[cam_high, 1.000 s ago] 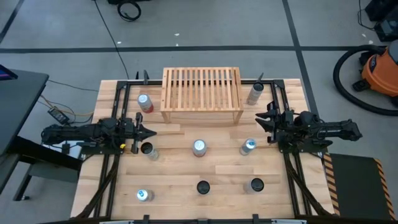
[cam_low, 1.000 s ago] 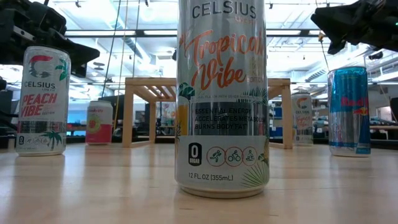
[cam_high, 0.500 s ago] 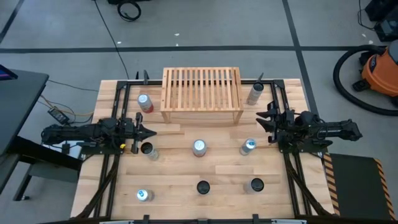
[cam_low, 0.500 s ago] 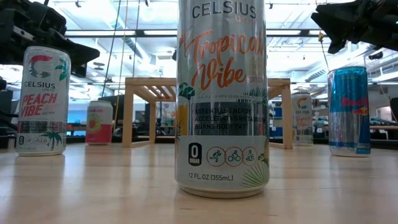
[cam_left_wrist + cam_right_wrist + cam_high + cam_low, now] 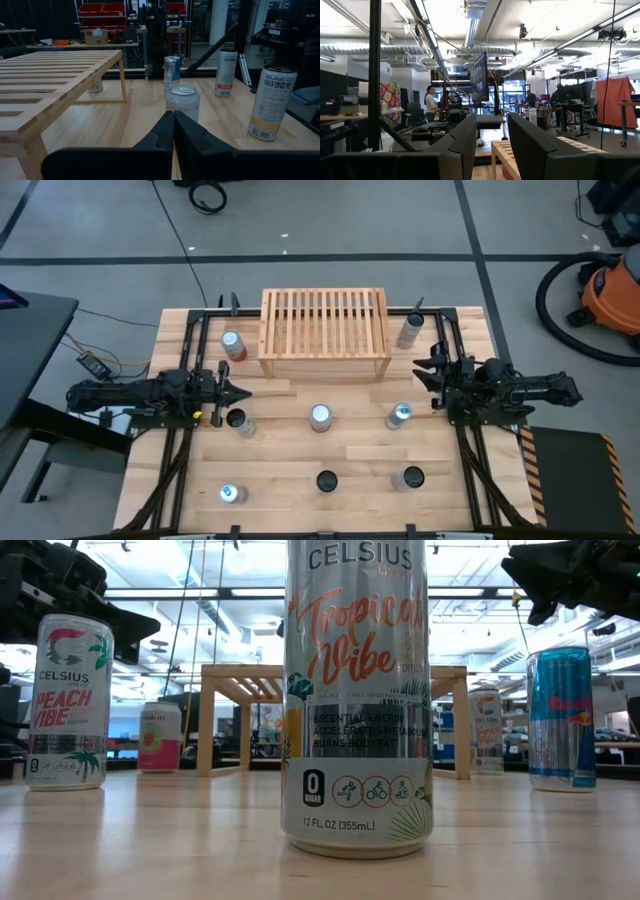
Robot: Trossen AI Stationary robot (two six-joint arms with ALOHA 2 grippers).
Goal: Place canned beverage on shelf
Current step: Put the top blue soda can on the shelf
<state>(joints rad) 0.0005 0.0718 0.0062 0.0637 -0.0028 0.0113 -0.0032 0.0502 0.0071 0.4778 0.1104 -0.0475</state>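
Note:
The light wooden slatted shelf (image 5: 324, 330) stands on its legs at the table's far middle and has no can on it; it also shows in the left wrist view (image 5: 50, 85). Several drink cans stand upright on the table: one at the centre (image 5: 320, 416), a blue one (image 5: 399, 415), and one (image 5: 240, 420) just near-side of my left gripper. My left gripper (image 5: 243, 392) is shut and empty, left of the centre can (image 5: 182, 102). My right gripper (image 5: 420, 370) is open and empty, right of the shelf, raised on the far side of the blue can.
A red-and-white can (image 5: 233, 345) stands left of the shelf and a tall can (image 5: 409, 330) right of it. Three more cans (image 5: 232, 494), (image 5: 327, 480), (image 5: 411, 477) stand along the near edge. A tall can (image 5: 358, 700) fills the low view.

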